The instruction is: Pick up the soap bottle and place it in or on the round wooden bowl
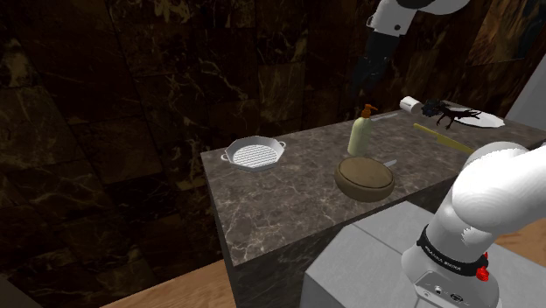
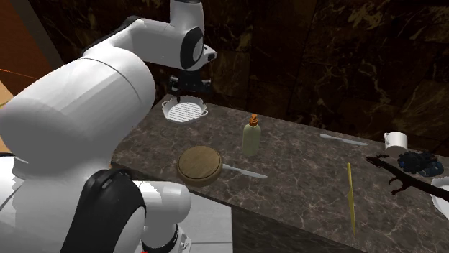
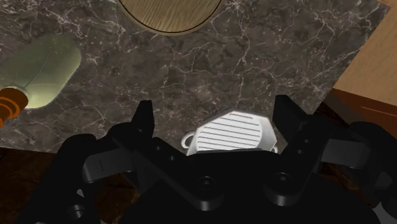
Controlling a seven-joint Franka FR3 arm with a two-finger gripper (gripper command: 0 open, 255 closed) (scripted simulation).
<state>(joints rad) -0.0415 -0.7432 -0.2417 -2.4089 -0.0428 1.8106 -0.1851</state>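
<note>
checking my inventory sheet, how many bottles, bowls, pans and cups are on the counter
soap bottle: 1
wooden bowl: 1
white two-handled pan: 1
white cup: 1
total: 4

The white arm [image 2: 93, 93] arches high overhead, wrist turned straight down, and the black gripper [image 3: 215, 109] hangs with fingers [image 3: 143, 118] spread wide, clasping nothing

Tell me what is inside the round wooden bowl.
Nothing lies in the bowl; the soap bottle stands on the counter beside it. What lies under the bowl is hidden.
</note>
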